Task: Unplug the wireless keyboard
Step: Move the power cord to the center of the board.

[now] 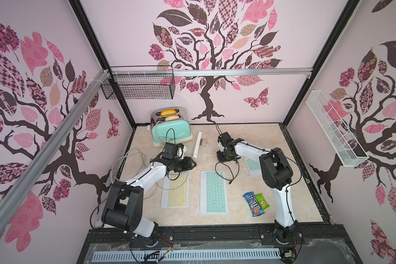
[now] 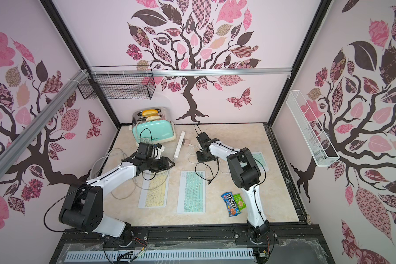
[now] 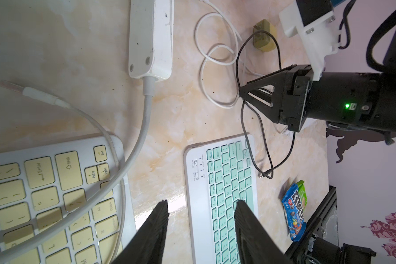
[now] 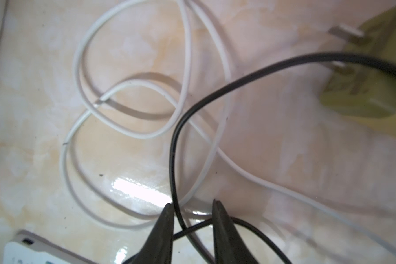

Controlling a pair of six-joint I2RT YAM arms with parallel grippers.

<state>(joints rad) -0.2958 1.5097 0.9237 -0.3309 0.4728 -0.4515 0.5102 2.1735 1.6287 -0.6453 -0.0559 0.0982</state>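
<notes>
Right gripper (image 4: 192, 203) sat low over mid-bench, tips down, just behind the mint keyboard (image 1: 214, 192). Jaws stood a narrow gap apart. Black cable (image 4: 172, 148) ran between them and touched one finger (image 4: 167, 219); no squeeze seen.

The cable's small plug (image 1: 231, 182) lay loose on the bench (image 1: 261, 134), just beside the mint keyboard's right edge and not in it.

Left gripper (image 3: 201, 203) hovered over the bare strip between the yellow keyboard (image 1: 175, 192) and the mint one. Jaws were well apart with nothing between them.

Mint keyboard lay flat at mid-bench, toward the front edge. White cable (image 4: 188, 57) looped on the bench under the right gripper. Charger (image 3: 264, 36) lay beside the loops, prongs bare, and the black cable crossed over it. Power strip (image 1: 197, 145) lay toward the rear edge. Toaster (image 1: 170, 129) filled the rear left corner. Snacks (image 1: 254, 204) lay toward the front right corner.

Room to move: the rear right corner and a band along the front edge were bare.
</notes>
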